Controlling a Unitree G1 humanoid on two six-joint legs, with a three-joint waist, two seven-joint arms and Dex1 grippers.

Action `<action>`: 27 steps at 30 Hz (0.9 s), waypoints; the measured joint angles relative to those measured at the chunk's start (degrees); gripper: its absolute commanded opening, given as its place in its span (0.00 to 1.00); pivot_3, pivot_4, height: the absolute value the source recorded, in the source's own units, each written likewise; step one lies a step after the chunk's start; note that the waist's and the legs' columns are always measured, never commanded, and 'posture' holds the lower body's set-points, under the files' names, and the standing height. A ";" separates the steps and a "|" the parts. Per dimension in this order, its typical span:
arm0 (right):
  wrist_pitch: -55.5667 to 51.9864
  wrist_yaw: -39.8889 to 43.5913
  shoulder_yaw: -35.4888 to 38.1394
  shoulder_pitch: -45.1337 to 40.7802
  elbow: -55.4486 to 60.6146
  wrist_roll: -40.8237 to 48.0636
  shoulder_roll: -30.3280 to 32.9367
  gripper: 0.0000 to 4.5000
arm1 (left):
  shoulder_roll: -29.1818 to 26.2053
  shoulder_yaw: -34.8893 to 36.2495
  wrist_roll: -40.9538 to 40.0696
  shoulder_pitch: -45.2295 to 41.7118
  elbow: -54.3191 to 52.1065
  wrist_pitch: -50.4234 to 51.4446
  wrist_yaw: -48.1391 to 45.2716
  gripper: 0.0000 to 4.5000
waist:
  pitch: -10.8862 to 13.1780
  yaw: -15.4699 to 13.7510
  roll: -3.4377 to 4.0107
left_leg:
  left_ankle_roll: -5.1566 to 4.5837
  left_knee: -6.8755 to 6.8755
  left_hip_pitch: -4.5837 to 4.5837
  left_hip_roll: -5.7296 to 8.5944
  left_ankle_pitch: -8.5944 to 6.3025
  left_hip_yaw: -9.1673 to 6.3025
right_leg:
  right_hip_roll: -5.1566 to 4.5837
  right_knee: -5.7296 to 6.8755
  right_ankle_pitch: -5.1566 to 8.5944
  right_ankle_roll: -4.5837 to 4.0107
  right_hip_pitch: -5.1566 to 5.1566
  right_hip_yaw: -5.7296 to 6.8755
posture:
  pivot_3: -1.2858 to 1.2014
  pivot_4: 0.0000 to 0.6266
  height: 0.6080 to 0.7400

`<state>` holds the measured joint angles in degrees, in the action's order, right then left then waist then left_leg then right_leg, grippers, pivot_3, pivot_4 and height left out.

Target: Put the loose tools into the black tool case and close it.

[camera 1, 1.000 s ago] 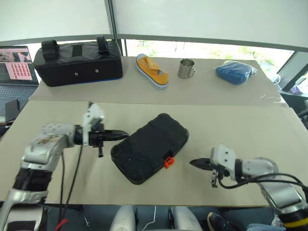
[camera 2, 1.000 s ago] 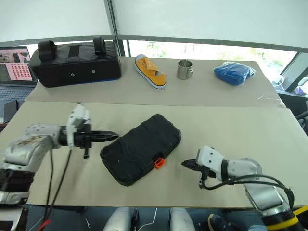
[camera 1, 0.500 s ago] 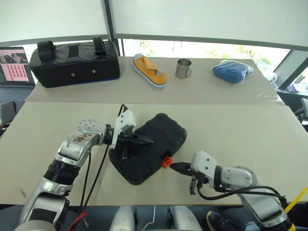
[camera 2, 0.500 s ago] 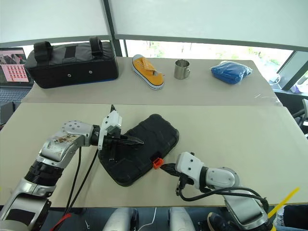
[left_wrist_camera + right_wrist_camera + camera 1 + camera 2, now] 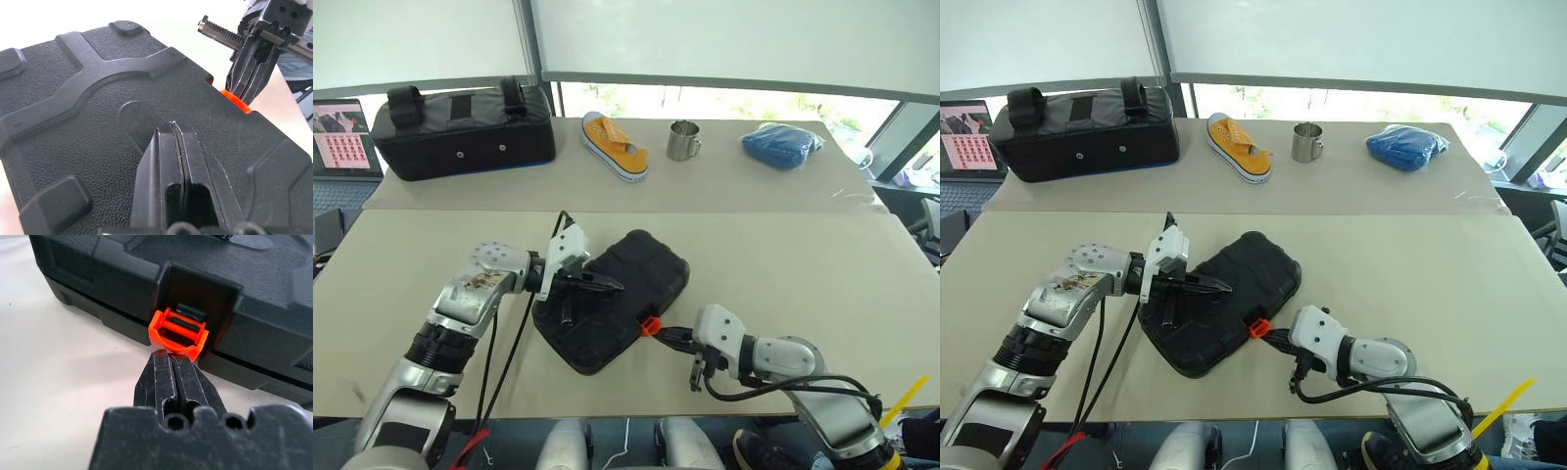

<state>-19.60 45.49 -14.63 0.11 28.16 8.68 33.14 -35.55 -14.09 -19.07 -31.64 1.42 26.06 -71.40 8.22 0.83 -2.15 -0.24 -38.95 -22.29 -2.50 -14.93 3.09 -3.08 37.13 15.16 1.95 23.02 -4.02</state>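
Observation:
The black tool case (image 5: 641, 279) lies closed and flat on the near table, its orange latch (image 5: 650, 324) on the edge facing me. My left gripper (image 5: 612, 287) is shut and empty, its tips (image 5: 172, 125) lying over the middle of the lid (image 5: 88, 98). My right gripper (image 5: 664, 333) is shut too, with nothing in it. Its tips (image 5: 168, 355) sit right at the lower edge of the orange latch (image 5: 178, 330); I cannot tell if they touch it. The loose tools are out of view.
On the far table stand a black fabric bag (image 5: 460, 127), a yellow shoe (image 5: 615, 144), a steel mug (image 5: 682, 140) and a blue bundle (image 5: 783, 145). A laptop (image 5: 342, 132) sits at the far left. Bare tabletop lies to the right of the case.
My left gripper has moved right, from beside the case to over its lid. My right gripper has moved left up to the orange latch. The case has stayed closed.

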 measured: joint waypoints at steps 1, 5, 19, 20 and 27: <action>-0.39 -0.02 0.14 0.00 0.00 0.46 -0.20 0.00 | 0.04 -0.04 0.20 -0.02 0.04 -0.09 0.03 0.01 | -0.01 0.00 0.01 | 0.00 0.00 0.01 0.00 0.00 0.00 | 0.00 0.00 0.00 0.00 -0.01 0.00 | 0.52 0.24 1.00; -0.97 -0.05 0.23 0.00 0.01 0.75 -0.51 0.00 | 0.24 -0.25 1.03 0.04 -0.24 -0.19 0.19 0.01 | -0.05 -0.01 0.06 | 0.00 0.00 0.03 0.00 0.00 0.00 | 0.00 0.00 0.00 0.00 -0.03 0.00 | 0.52 0.24 1.00; -1.76 0.17 1.90 -1.15 0.58 3.75 -1.48 0.00 | 0.86 -1.22 2.95 0.90 -0.91 -0.01 0.88 0.01 | -0.27 0.07 0.30 | 0.00 0.03 0.51 -0.02 0.00 -0.02 | 0.02 -0.06 0.02 0.00 -0.56 0.01 | 0.52 0.24 1.00; -1.84 0.16 1.85 -1.36 0.49 3.67 -1.56 0.00 | 1.03 -1.27 3.05 0.92 -0.86 -0.01 0.88 0.01 | -0.27 0.09 0.30 | 0.00 0.04 0.58 -0.03 0.00 -0.02 | 0.03 -0.07 0.02 0.00 -0.63 0.01 | 0.52 0.24 1.00; -0.02 0.18 -0.06 -3.41 -3.57 1.42 -2.61 0.00 | 1.62 -2.02 3.31 0.99 -0.67 -0.01 0.93 0.01 | -0.36 0.39 0.24 | 0.01 0.05 0.94 -0.14 0.00 -0.01 | 0.22 -0.07 0.15 0.11 -0.85 -0.14 | 0.52 0.24 1.00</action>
<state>-19.63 45.66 -14.69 -3.30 24.59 10.09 30.53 -33.93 -16.11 -15.76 -30.65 0.74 26.05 -70.47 7.86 1.22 -1.90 -0.23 -38.90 -21.35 -2.65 -14.93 3.08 -2.87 37.06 15.31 2.06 22.17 -4.16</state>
